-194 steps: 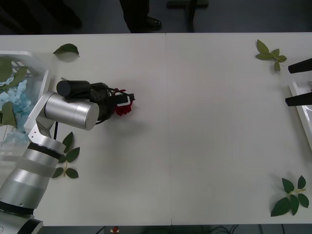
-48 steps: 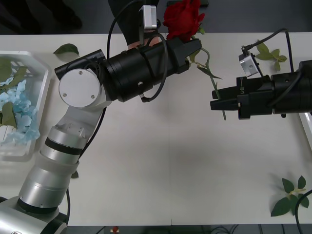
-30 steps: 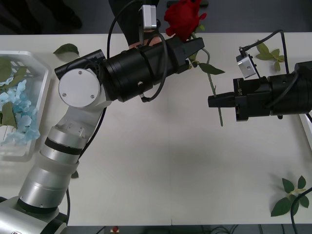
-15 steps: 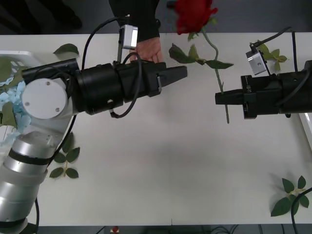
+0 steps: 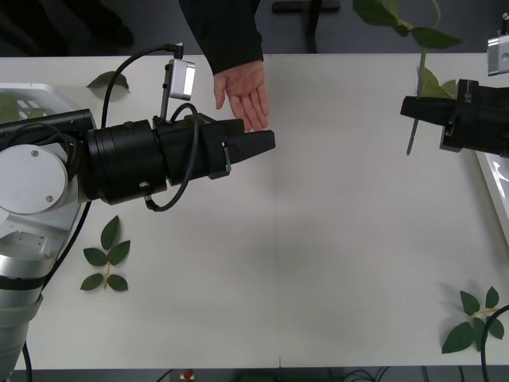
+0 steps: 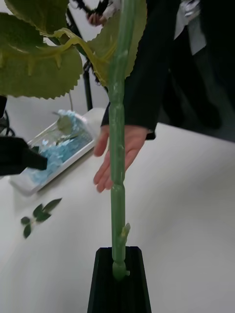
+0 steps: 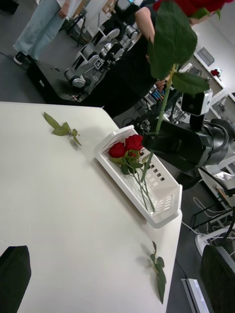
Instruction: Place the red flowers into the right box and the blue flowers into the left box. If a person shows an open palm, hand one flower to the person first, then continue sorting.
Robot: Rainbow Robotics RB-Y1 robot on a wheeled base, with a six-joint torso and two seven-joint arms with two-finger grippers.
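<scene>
My right gripper [image 5: 409, 107] is shut on the green stem [image 6: 116, 161] of a red flower, held upright near the table's right side. Its bloom [image 7: 193, 5] shows in the left wrist view; the front view shows its stem [image 5: 419, 87] and leaves [image 5: 398, 17]. Two more red flowers [image 7: 125, 146] lie in the right box [image 7: 164, 215]. The blue flowers [image 6: 51, 156] lie in the left box [image 6: 29, 183]. A person's open palm [image 5: 246, 91] reaches over the far edge. My left gripper [image 5: 266, 143] hangs open just below that hand, with nothing in it.
Loose leaf sprigs lie at the far left [image 5: 107, 79], near left [image 5: 103, 259] and near right [image 5: 475, 322]. The right box's rim [image 5: 495, 171] shows at the right edge, and the left box's rim [image 5: 48, 89] shows behind my left arm.
The flower passed from my left gripper to my right, which has carried it right and up toward the right box. My left arm has drawn back left, open. The palm stays out.
</scene>
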